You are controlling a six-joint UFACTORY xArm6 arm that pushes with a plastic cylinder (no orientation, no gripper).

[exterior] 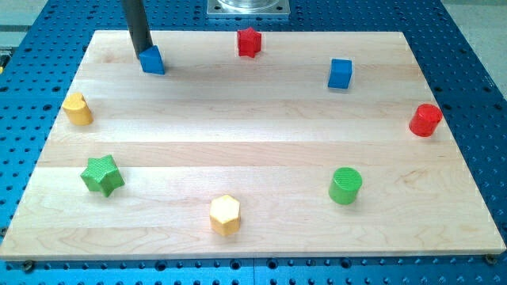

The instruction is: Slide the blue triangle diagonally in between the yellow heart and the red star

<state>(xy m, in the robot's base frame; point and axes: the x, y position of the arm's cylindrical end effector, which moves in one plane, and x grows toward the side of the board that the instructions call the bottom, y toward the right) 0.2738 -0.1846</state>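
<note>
1. The wooden board (253, 103) lies on a blue perforated table (475, 47)
2. At the far left, the yellow heart (78, 108) sits close to the board's left edge
3. Nearer and a little to the right, the green star (102, 174) rests well apart from the heart
4. My tip (143, 54) is a bare rod with nothing to open or close and grips nothing; its end touches the far left side of the blue triangle (153, 60)
5. The blue triangle stands at the far left of the board, between the yellow heart and the red star (249, 42) but much closer to the far edge than the heart
6. The yellow hexagon (225, 214) sits near the board's near edge
7. The red star stands by the far edge, around the middle
8. The blue cube (341, 74) is right of it
9. The green cylinder (345, 185) stands near right
10. The red cylinder (425, 119) is at the right edge
</note>
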